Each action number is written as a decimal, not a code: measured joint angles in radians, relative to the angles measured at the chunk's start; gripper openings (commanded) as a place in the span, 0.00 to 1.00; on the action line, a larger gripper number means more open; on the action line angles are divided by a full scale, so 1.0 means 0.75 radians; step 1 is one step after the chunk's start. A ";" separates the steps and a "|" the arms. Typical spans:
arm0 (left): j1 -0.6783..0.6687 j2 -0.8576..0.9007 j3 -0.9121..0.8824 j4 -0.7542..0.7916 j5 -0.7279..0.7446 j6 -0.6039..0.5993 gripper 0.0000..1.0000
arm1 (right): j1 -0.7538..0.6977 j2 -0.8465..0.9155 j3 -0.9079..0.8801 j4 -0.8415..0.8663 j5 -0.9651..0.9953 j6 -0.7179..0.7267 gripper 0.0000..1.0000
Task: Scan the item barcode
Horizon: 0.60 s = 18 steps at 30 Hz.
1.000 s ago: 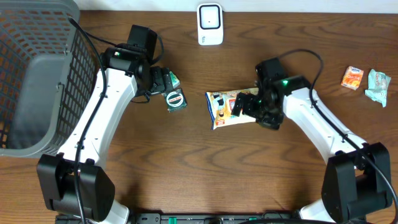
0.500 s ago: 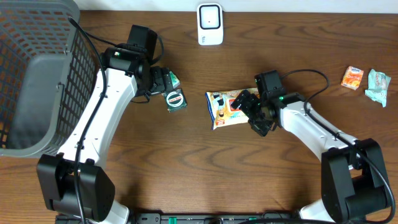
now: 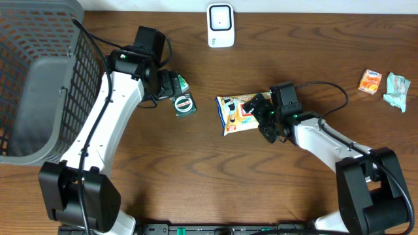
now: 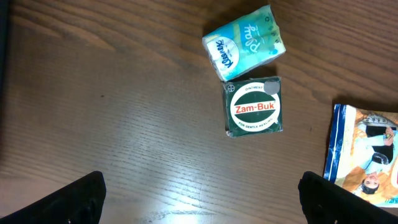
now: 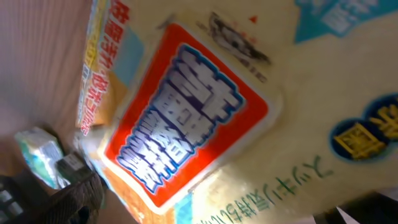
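Table (image 3: 196, 189): carries all the items.
Basket (image 3: 26, 39): at the left edge; I take it to play no part in this step.
Right gripper (image 3: 261, 119): fingers spread wide, low over the snack bag's right end. I judge it has no pinch yet.
Left gripper (image 4: 202, 202): fingers spread, holding nothing, above the Zam-Buk tin (image 4: 254, 107).
Snack bag (image 3: 236, 112): the task item by my reading. It lies flat mid-table, well apart from the scanner.
Scanner (image 3: 221, 25): white unit at the far edge, with nothing presented to it.
Progress: early. Grasp, lift and barcode presentation are all left to do.
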 measured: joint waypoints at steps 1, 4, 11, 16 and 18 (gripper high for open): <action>-0.001 0.000 0.000 0.000 0.000 0.000 0.98 | 0.001 0.004 -0.004 0.018 0.003 0.004 0.88; -0.001 0.000 0.000 0.000 0.000 0.000 0.98 | 0.018 0.041 -0.004 0.093 0.023 0.019 0.76; -0.001 0.000 0.000 0.000 0.000 0.000 0.98 | 0.058 0.195 0.019 0.323 0.012 0.022 0.24; -0.001 0.000 0.000 0.000 0.000 0.000 0.97 | 0.034 0.218 0.010 0.408 -0.028 -0.032 0.01; -0.001 0.000 0.000 0.000 0.000 0.000 0.98 | 0.008 0.218 0.001 0.422 -0.068 -0.070 0.01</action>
